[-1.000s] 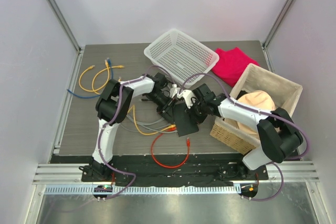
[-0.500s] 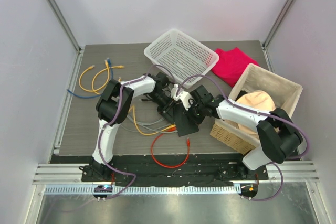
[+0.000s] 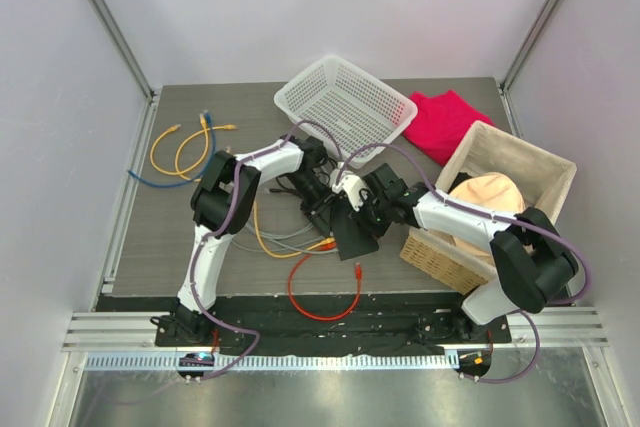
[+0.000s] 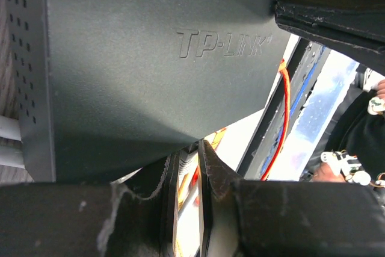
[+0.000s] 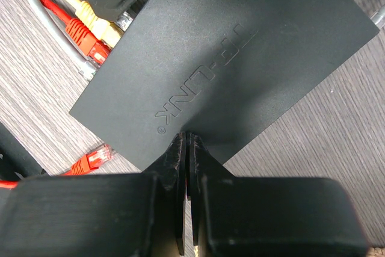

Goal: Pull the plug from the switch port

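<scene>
Left tool [image 4: 187, 147] has edged inward; switch [image 5: 228, 58] lies touching right tool [image 5: 187, 139].

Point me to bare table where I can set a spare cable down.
The biggest free patch is the near-left table, bordered by its left edge, the yellow and blue cables behind and the left arm. A smaller patch lies between the red cable and the wicker basket. The centre is crowded with the switch, its cables and both arms.
</scene>
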You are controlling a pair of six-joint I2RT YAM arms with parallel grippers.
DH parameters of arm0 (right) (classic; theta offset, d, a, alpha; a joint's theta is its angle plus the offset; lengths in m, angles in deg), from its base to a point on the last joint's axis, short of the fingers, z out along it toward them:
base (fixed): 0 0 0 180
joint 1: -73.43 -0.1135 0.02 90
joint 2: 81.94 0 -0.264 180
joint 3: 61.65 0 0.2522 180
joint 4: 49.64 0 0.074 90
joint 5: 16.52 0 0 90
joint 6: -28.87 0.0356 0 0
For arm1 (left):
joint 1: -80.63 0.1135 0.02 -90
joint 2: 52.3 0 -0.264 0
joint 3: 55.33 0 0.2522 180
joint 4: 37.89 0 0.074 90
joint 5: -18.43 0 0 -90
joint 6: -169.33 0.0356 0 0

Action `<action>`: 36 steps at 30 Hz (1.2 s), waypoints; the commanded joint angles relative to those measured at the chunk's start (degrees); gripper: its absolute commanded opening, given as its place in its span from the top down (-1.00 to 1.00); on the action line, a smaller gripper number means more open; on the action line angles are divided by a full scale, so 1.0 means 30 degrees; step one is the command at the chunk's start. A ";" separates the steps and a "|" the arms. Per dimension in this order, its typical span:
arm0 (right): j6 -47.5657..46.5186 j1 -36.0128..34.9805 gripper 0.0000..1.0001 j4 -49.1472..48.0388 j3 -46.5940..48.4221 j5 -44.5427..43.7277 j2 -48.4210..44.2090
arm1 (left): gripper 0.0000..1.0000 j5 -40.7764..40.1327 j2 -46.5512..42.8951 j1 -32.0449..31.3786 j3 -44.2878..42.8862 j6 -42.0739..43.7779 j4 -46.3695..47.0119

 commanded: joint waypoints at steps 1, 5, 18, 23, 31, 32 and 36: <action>-0.0341 -0.0136 0.91 0.0595 -0.0796 -0.0639 0.0141 | 1.00 -0.3040 0.0986 -0.0385 0.0147 0.1924 -0.0005; -0.0283 -0.0136 0.90 0.0624 -0.0738 -0.0581 0.0228 | 1.00 -0.3363 0.1981 -0.0240 -0.1959 0.4205 -0.4352; -0.0283 -0.0136 0.91 0.0477 -0.0767 -0.0522 0.0433 | 1.00 -0.6353 -0.5222 0.3386 -0.4713 0.8518 -0.6628; -0.0341 -0.0136 0.91 0.0506 -0.0562 -0.0551 0.0433 | 1.00 -0.8396 -0.6424 0.5676 -0.4457 0.8135 -0.4756; -0.0370 -0.0136 0.90 0.0477 -0.0913 -0.0610 0.0082 | 1.00 -1.3468 -0.6981 0.9103 -0.2785 0.6911 -0.1419; -0.0370 -0.0136 0.91 0.0506 -0.1000 -0.0610 0.0024 | 0.90 -1.2861 -0.7011 0.9455 -0.2872 0.6587 -0.1268; -0.0341 -0.0136 0.90 0.0536 -0.1206 -0.0610 -0.0123 | 0.24 -0.9169 -0.8004 1.0367 -0.3167 0.4683 -0.1325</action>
